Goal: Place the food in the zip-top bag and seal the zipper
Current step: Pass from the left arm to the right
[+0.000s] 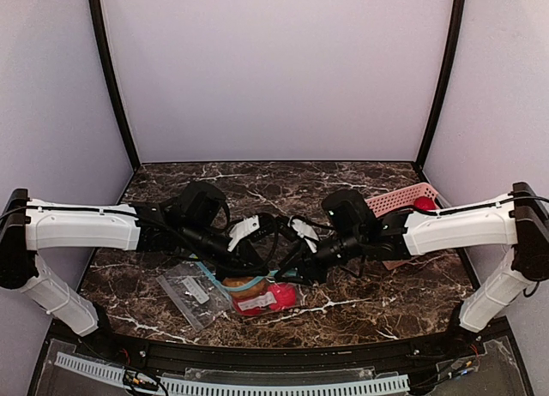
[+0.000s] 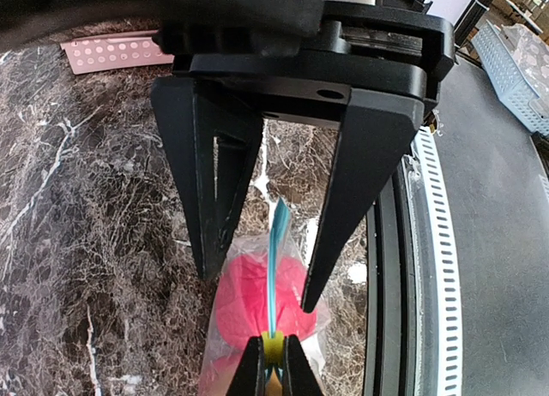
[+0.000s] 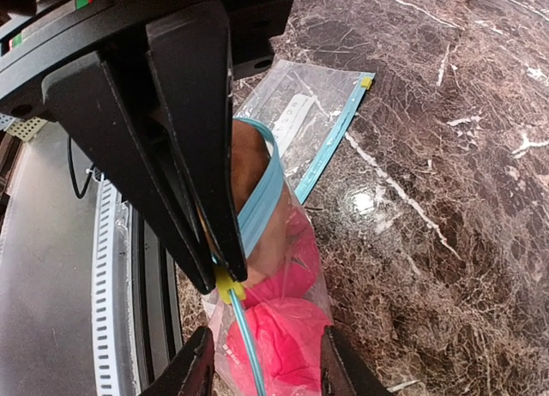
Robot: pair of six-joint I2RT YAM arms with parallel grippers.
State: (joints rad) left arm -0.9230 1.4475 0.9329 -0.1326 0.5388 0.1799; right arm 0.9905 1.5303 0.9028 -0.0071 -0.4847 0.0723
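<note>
**Table** (image 1: 360, 182): dark marble with white veins. Both arms reach in over the middle toward the near edge. Only the top view takes in the whole spread.

**Pink basket** (image 1: 396, 199): slatted, by the right edge toward the far right corner, partly under the right arm. One red piece (image 1: 423, 204) shows in it, and only from the top view.

**Spare bag** (image 1: 190, 291): clear, lying flat near the near edge, left of centre. The right wrist view adds its white label, teal strip and a yellow end tab.

**Zip-top bag** (image 1: 260, 297): near the near edge at about mid-width, just right of the spare bag and under both claws.
- It is clear and crinkled, with the white label facing up in the top view.
- It holds food: red pieces (image 3: 279, 340) low down and a brown-tan piece (image 3: 250, 169) up at the mouth.
- The brown piece is plainest from the right wrist. The left wrist shows mostly red through the plastic.

**Zipper** (image 3: 262, 199): teal-blue.
- From the right wrist, it is spread into a loop round the brown-tan piece and runs on as one strand past a yellow tab (image 3: 227, 286).
- From the left wrist, it is edge-on, a single thin line.

**Left claw** (image 2: 270, 355): pinched narrow on the zipper at the yellow tab.

**Right claw** (image 3: 266, 370): jaws apart, one finger on each side of the bag top, with the zipper running between them. It grips nothing. I cannot tell whether the fingers touch the plastic.
</note>
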